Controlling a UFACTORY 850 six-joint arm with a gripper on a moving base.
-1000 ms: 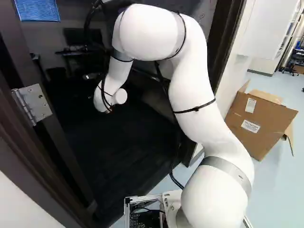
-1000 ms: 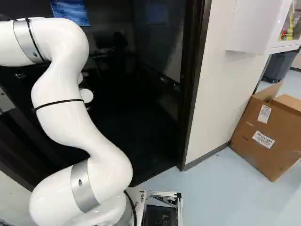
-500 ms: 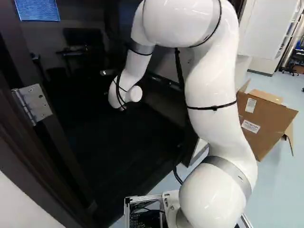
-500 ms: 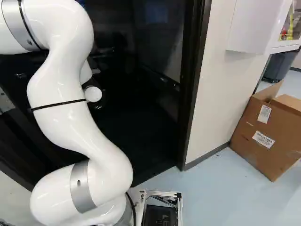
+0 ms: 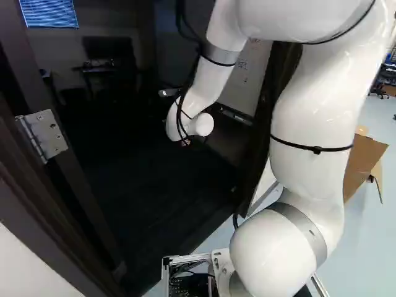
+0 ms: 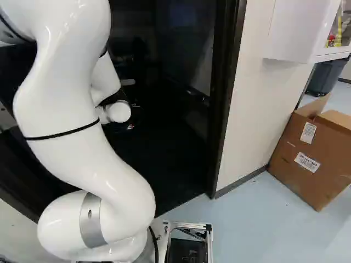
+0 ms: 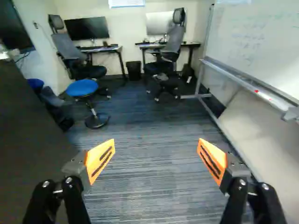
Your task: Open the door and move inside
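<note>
Dark door (image 7: 28, 140), standing open, seen in the wrist view beside one finger of the tool (image 7: 157, 147); a metal hinge (image 5: 44, 135) was visible at the left of the left base view. The tool's two orange-padded fingers were spread well apart, with nothing between them. The arm (image 5: 312, 117) reached through the doorway, its wrist (image 5: 185, 120) inside the dark opening bounded by the frame (image 6: 224, 98). Ahead of the tool lay striped carpet (image 7: 154, 116); a blue-topped stool (image 7: 82, 87) stood on the door's side, and a whiteboard (image 7: 257, 42) on a metal stand occupied the opposite side. Farther ahead, two office chairs, one near a black monitor (image 7: 87, 28), flanked a dark bin (image 7: 134, 70). Outside the doorway, a pale wall (image 6: 255, 98) adjoined the frame, and an open cardboard box (image 6: 310, 153) rested on the floor (image 6: 247, 224), tilted, below a white cabinet (image 6: 293, 30).
</note>
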